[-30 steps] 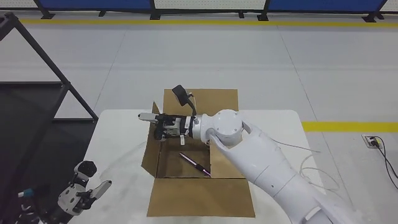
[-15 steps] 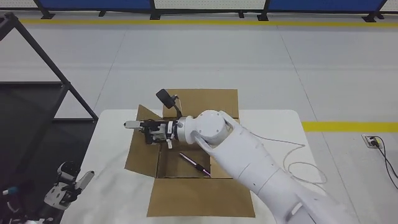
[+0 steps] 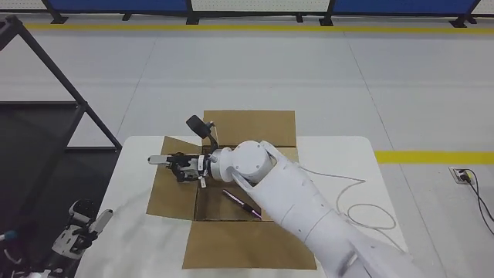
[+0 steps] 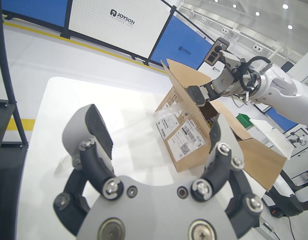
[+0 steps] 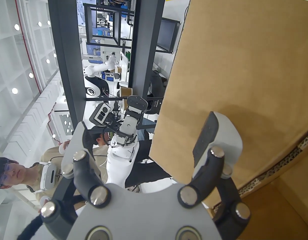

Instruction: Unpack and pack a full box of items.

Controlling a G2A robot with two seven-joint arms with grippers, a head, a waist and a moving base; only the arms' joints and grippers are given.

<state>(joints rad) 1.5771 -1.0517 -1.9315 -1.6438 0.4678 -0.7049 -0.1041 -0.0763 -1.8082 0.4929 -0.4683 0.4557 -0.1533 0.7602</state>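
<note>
Right tool (image 3: 166, 160) spread at flap (image 3: 174, 193), pen (image 3: 241, 203) inside

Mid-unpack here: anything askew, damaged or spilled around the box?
Nothing stands out. The box sits flat on the table with no visible damage and its flaps spread. The right pincer, open, is at the side flap, which is folded outward. A pen lies slantwise inside.
</note>
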